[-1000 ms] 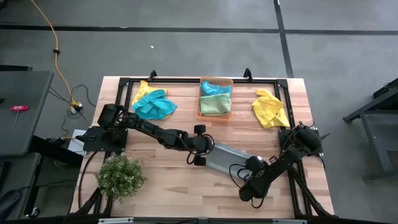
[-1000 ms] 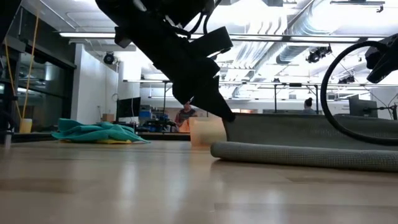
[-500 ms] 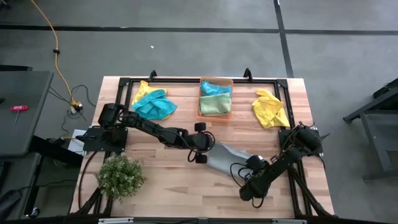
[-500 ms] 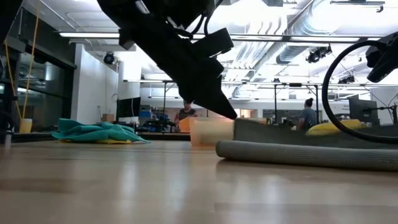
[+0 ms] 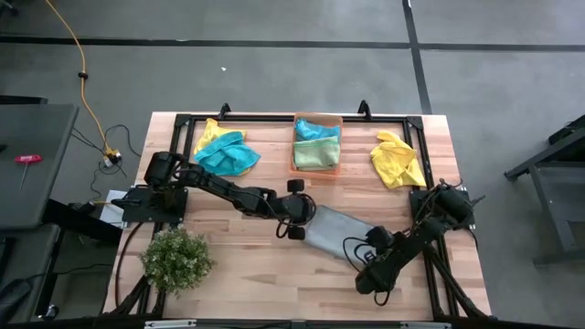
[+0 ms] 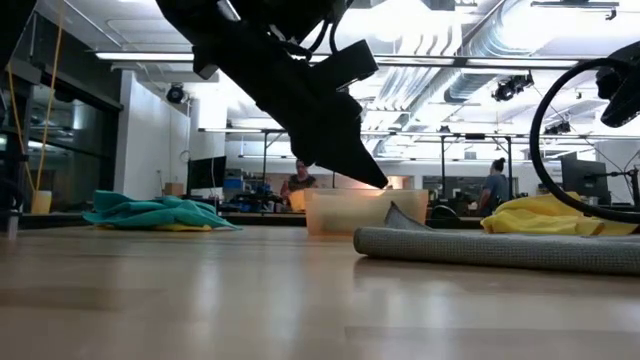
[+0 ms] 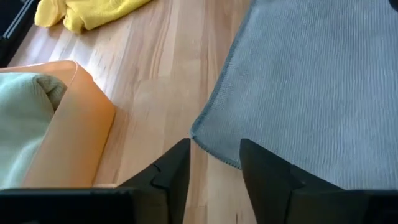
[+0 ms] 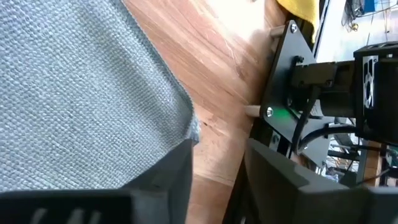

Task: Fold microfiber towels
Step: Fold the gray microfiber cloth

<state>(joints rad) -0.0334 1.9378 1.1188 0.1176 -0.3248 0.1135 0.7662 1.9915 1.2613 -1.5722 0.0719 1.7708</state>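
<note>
The wooden table [image 5: 228, 256] carries everything, and the biggest cloth on it is the grey towel [image 5: 338, 233], lying flat just right of centre, folded over with a rolled edge facing the low camera. At twelve o'clock from the table's middle sits the orange bin [image 5: 317, 170] holding a green towel [image 5: 316, 153] and a blue towel [image 5: 317, 129]. At about two o'clock a crumpled yellow towel [image 5: 398, 159] waits; at ten o'clock a teal towel [image 5: 227, 157] lies over another yellow one (only its edges show). A small green plant [image 5: 175, 258] stands at eight o'clock.

The left gripper [image 5: 294, 220] hovers at the grey towel's nine o'clock corner, fingers parted with nothing between them; its wrist view shows the corner lying free on the wood just ahead of the gap. The right gripper [image 5: 366, 260] sits at the towel's five o'clock end, also parted and empty, a towel corner just beyond its fingers.

Judging from here, the main risk is a finger dragging across the soft pile as the arms pull away, which would tug a corner and undo the fold. The left gripper is also near the bin, so a careless swing could nudge it.
</note>
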